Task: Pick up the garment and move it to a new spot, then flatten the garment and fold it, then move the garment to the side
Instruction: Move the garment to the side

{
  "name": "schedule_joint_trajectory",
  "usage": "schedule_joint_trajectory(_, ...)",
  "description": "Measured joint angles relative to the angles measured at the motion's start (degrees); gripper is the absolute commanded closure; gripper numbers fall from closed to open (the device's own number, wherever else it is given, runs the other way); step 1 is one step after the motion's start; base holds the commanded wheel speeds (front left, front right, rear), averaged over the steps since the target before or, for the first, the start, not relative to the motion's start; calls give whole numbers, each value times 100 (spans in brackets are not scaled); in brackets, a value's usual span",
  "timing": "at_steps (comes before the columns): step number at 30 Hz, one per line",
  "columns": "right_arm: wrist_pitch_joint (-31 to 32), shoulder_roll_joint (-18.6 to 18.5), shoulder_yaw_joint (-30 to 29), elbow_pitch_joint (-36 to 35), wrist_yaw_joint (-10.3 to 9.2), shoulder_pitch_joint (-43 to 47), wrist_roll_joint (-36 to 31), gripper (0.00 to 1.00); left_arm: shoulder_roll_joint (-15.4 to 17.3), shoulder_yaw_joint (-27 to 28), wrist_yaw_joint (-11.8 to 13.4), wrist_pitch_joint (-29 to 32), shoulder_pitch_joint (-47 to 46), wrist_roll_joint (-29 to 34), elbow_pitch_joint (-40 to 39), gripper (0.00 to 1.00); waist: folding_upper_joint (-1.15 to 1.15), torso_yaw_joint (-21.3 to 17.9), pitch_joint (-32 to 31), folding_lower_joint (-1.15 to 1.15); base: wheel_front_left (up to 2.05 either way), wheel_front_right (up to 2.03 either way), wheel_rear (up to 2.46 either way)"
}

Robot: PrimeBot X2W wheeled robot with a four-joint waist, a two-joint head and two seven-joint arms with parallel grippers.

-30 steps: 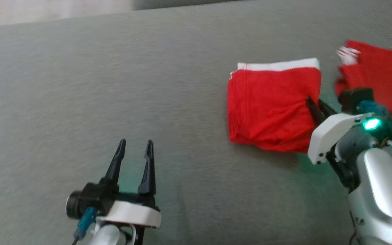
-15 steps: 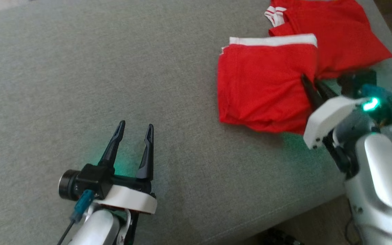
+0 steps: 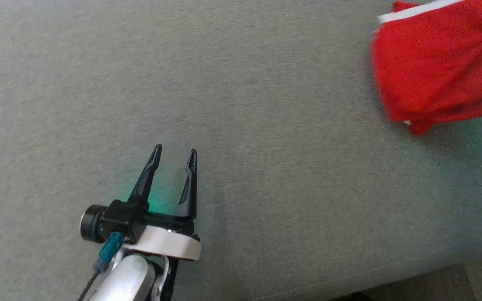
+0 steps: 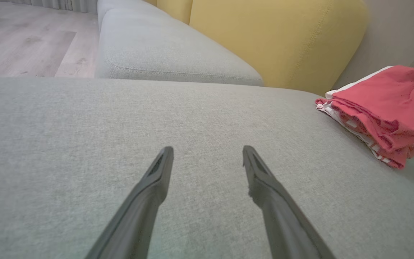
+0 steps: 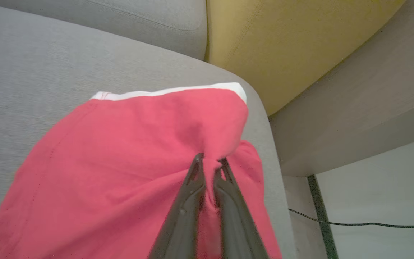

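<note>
Since a moment ago my head camera swung; one red garment (image 3: 429,71) is top right, over another on the grey seat (image 3: 266,125). Right wrist view shows my right gripper (image 5: 210,162) pinching its cloth. My left gripper (image 3: 175,149) is empty, fingers apart. Wrist views add one yellow cushion (image 4: 275,39).

Grey sofa seat (image 4: 84,144), yellow cushion (image 4: 275,39), pale wood floor (image 4: 23,46).
</note>
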Motion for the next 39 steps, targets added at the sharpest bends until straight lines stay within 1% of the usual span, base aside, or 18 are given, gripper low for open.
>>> schedule_joint_trajectory(3,109,-420,-269,200,0,-100,2,100,-47,-24,-4,-30,-30,1,38,0,0,232,58,0,0,0,0)
schedule_joint_trajectory(6,125,-615,-463,479,0,-213,20,100,-62,-54,-30,-69,-40,1,71,0,0,434,135,0,0,0,0)
schedule_joint_trajectory(10,114,-646,-593,776,0,-275,49,100,-78,-100,-53,-70,-153,2,90,0,0,627,260,0,0,0,0)
schedule_joint_trajectory(13,-1,-642,-677,985,0,-287,-42,100,-81,-152,-53,-76,-221,2,103,0,0,695,341,1,0,0,0)
schedule_joint_trajectory(14,-83,-612,-768,1054,0,-287,-92,74,-82,-164,-53,-76,-228,2,107,0,0,704,357,1,0,0,0)
schedule_joint_trajectory(15,-165,-570,-858,1117,0,-287,-163,5,-83,-179,-54,-76,-228,2,120,0,0,705,364,1,0,0,0)
schedule_joint_trajectory(16,-203,-543,-898,1188,0,-287,-230,0,-85,-188,-54,-76,-228,2,136,0,0,698,362,1,0,0,0)
schedule_joint_trajectory(18,-261,-488,-951,1226,0,-287,-282,0,-85,-192,-54,-76,-228,2,146,0,0,685,356,0,0,0,0)
schedule_joint_trajectory(23,-583,-188,-994,1248,0,-288,-495,0,-88,-203,-54,-69,-229,1,179,0,0,593,258,0,0,0,0)
schedule_joint_trajectory(31,-1105,266,-782,736,0,-296,-504,0,-66,-114,-11,-76,-225,-107,243,0,0,511,-163,0,0,0,0)
schedule_joint_trajectory(34,-1346,517,-780,514,0,-293,-510,0,-47,85,46,-132,-219,-231,279,0,0,533,-386,-1,0,0,0)
schedule_joint_trajectory(35,-1559,728,-786,396,0,-276,-506,0,-34,213,65,-186,-210,-277,307,0,0,566,-546,-1,0,0,0)
schedule_joint_trajectory(39,-1934,1150,-786,192,0,-28,-506,0,-1,478,182,-276,-64,-441,356,0,0,674,-893,-1,0,0,0)
